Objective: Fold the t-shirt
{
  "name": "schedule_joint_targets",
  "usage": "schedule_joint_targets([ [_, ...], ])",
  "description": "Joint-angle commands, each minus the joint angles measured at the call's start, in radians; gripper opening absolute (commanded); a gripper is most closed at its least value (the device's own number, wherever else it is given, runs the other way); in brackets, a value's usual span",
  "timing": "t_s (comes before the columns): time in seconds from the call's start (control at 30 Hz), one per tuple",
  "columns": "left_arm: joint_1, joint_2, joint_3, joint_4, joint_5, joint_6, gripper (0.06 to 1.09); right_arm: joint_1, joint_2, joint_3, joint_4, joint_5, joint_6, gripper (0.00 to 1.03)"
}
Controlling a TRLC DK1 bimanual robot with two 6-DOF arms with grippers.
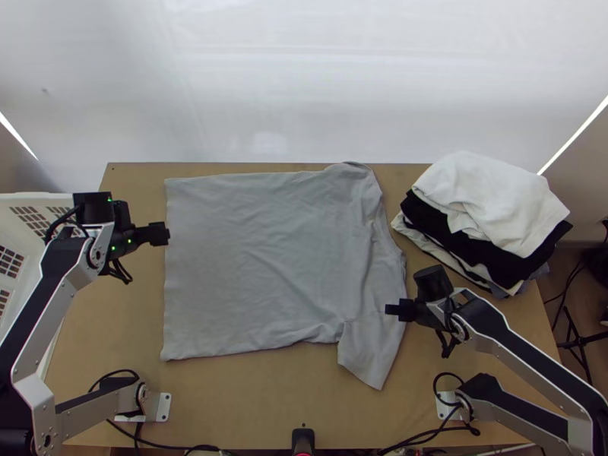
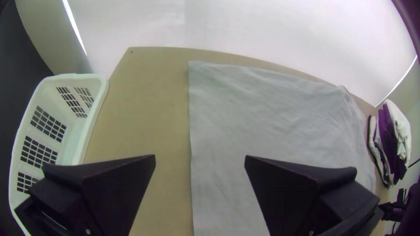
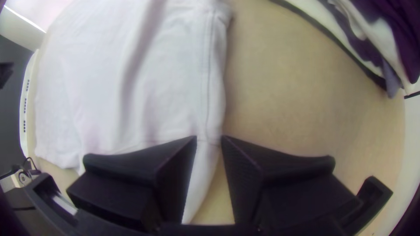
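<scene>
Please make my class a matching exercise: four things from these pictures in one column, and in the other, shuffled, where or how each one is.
1. T-shirt
2. Basket
3. Clothes pile
4. Left hand

A. Stacked on the table, towards the right
B. Open, near the shirt's bottom edge
C. Grey, spread out
D. White, beside the table's left edge

Pairs: 1-C; 2-D; 3-A; 4-B

Grey t-shirt (image 2: 262, 122), spread, its straight edge below the parted fingers (image 2: 116, 188) of the left gripper (image 1: 164, 234).
Shallow wrinkles cross the fabric on the wooden table (image 2: 144, 96); a white basket (image 2: 92, 118) with gridded openings stands beside the table, and a stack of white and dark cloths (image 2: 399, 131) lies past the t-shirt.
</scene>
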Motion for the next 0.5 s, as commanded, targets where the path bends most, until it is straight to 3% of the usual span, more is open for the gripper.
schedule_joint_targets([
  [0.0, 0.004, -0.005, 0.004, -0.083, 0.001, 0.019, 1.05, -0.002, 0.015, -0.001, 0.012, 0.002, 0.002, 0.1],
  [0.03, 0.002, -0.002, 0.007, -0.131, 0.001, 0.039, 1.05, -0.004, 0.013, 0.001, 0.012, 0.007, 0.0, 0.03],
  [0.23, -0.027, -0.003, 0.002, -0.395, 0.003, 0.157, 1.05, -0.008, 0.004, -0.001, 0.012, 0.008, 0.002, 0.03],
  [0.37, -0.033, -0.037, -0.048, -0.425, 0.0, 0.251, 1.05, -0.008, 0.004, -0.001, 0.012, 0.01, 0.002, 0.03],
  [0.47, -0.04, -0.051, -0.064, -0.548, 0.0, 0.315, 1.05, -0.008, -0.01, -0.002, 0.009, 0.01, 0.0, 0.03],
])
